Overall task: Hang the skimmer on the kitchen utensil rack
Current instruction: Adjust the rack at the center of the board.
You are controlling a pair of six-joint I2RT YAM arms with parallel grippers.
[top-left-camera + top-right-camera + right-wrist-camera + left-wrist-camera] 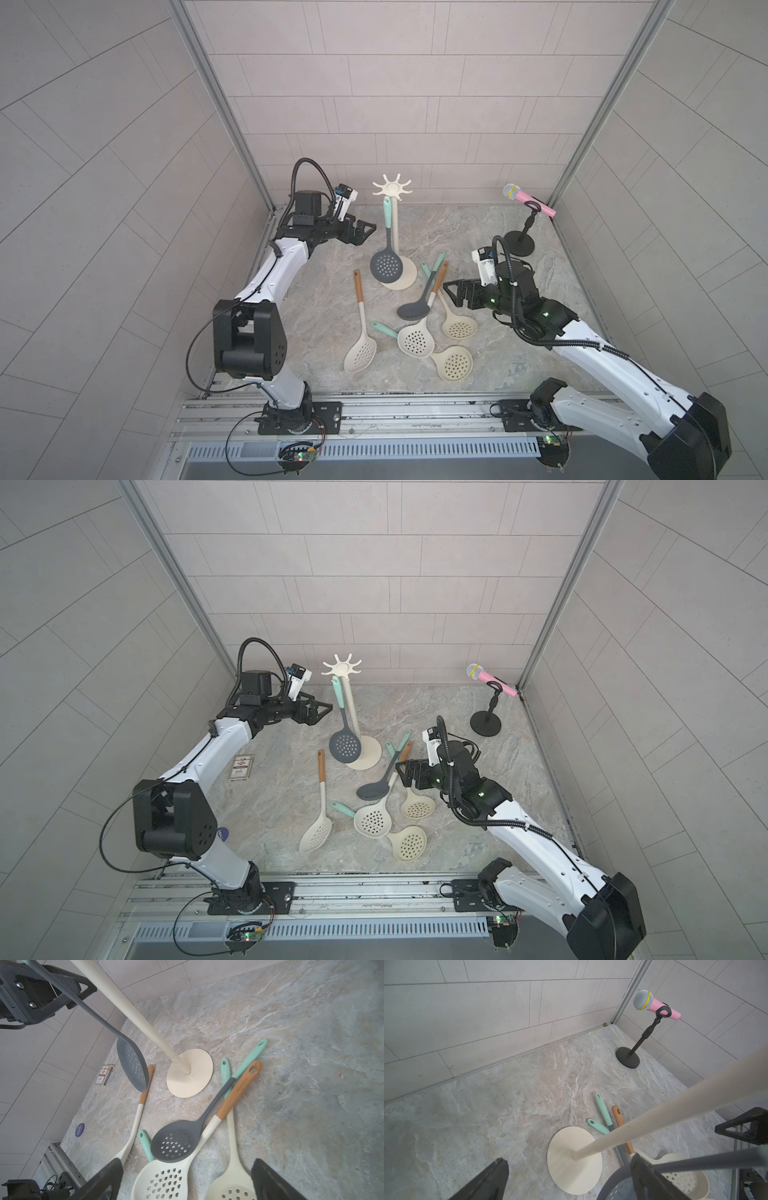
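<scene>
The cream-white kitchen utensil rack (391,185) stands at the back middle in both top views, its crown (343,665) above a round base (190,1076). A grey skimmer (385,264) with a mint handle hangs from one hook, its head (132,1065) just above the table. My left gripper (368,232) is open and empty, level with that handle and a little left of it. In the left wrist view the rack pole (654,1118) crosses beside my left gripper (569,1159). My right gripper (449,293) is open and empty, hovering over several loose skimmers (172,1144).
A pink microphone (528,199) on a short black stand (518,243) occupies the back right corner. A card box (240,767) and a blue disc (79,1130) lie near the left wall. A cream skimmer with a wooden handle (360,349) lies front left of the pile. Tiled walls enclose three sides.
</scene>
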